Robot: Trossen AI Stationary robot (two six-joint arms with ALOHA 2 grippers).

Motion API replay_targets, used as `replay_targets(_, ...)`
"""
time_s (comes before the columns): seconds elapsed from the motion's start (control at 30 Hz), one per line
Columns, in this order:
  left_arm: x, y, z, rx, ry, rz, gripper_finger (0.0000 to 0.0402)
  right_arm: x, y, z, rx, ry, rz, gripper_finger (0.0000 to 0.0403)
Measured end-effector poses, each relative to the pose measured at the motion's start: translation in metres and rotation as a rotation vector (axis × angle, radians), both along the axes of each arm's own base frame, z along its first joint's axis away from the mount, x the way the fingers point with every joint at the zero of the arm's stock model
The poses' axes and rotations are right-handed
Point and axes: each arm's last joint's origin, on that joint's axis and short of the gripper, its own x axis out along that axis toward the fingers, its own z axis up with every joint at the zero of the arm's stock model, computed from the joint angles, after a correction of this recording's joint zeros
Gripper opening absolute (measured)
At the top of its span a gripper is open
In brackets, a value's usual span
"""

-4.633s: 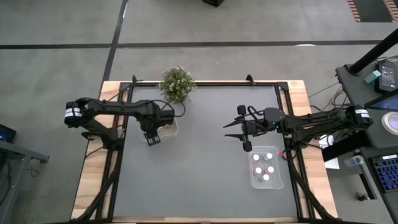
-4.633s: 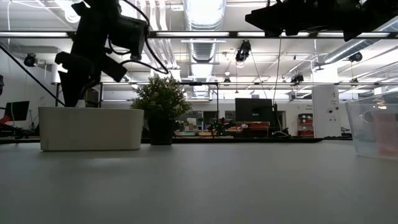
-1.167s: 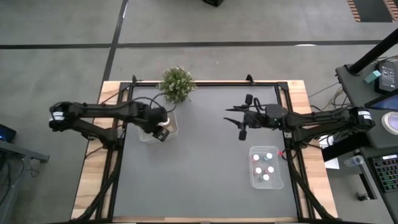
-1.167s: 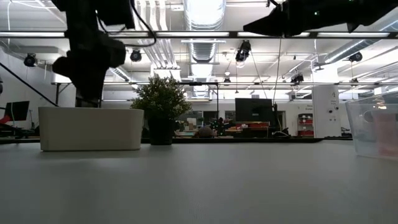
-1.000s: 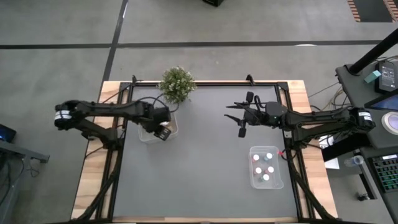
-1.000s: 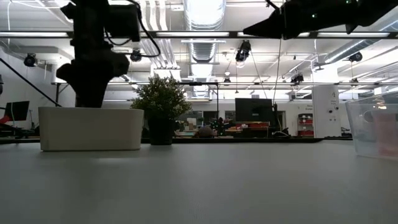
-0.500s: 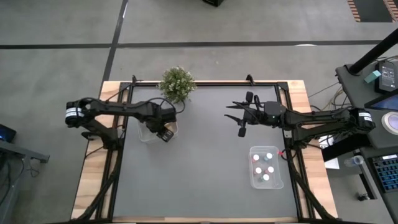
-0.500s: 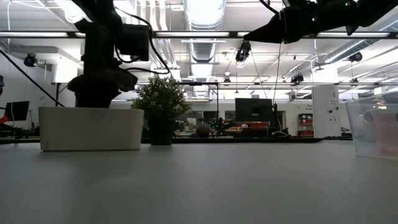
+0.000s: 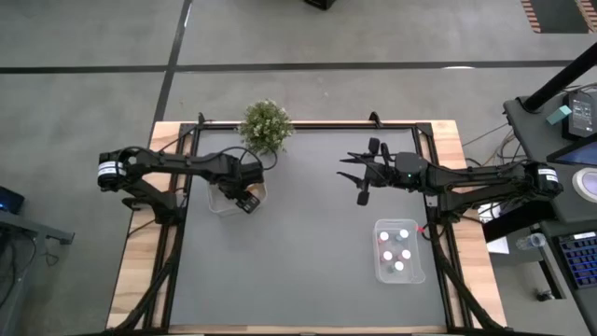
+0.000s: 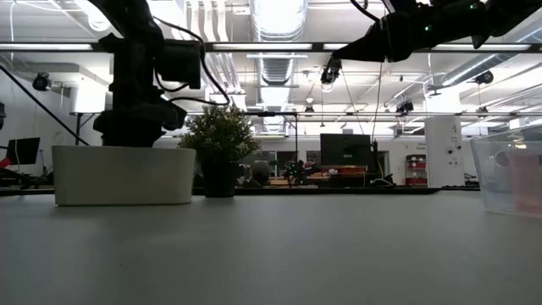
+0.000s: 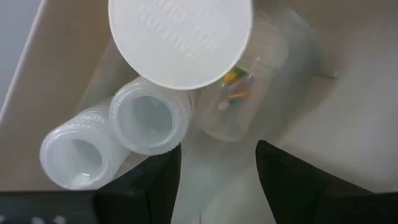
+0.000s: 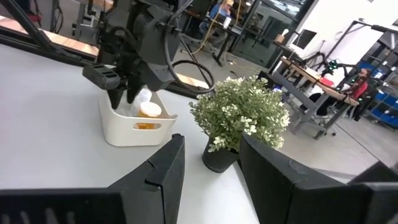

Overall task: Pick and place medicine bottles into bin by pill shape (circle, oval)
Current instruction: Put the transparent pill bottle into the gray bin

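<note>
My left gripper (image 11: 217, 155) points down into the white bin (image 9: 224, 198) at the table's far left, open. Beyond its fingertips lie medicine bottles: one with a large white cap (image 11: 180, 37), two small translucent ones (image 11: 149, 121) side by side, and a clear one with coloured pills (image 11: 239, 93) on its side. Between the fingers only the bin's floor shows. The right wrist view shows an orange bottle (image 12: 149, 111) in that bin. My right gripper (image 9: 359, 177) hangs level above the table's far right part, open with nothing between its fingers.
A clear bin (image 9: 399, 271) near the table's right edge holds several white-capped bottles, some with pink marks. A green potted plant (image 9: 266, 126) stands just behind the white bin at the far edge. The grey mat (image 9: 308, 252) between the two bins is bare.
My left gripper has gone down until its fingers sit inside the white bin, behind the bin's wall in the low view, shifting slightly toward the table's right edge.
</note>
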Motion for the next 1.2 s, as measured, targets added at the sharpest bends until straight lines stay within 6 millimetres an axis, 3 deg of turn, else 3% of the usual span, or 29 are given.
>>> replay_targets(0.9, -0.009, 0.0, -0.013, 0.065, 0.066, -0.101, 0.0187, 0.0, -0.001, 0.0, 0.0, 0.002, -0.01, 0.0144)
replay_targets(1.2, -0.009, 0.001, -0.018, 0.068, 0.059, -0.106, 0.0108, 0.0, -0.002, 0.0, -0.004, 0.001, -0.036, 0.0144)
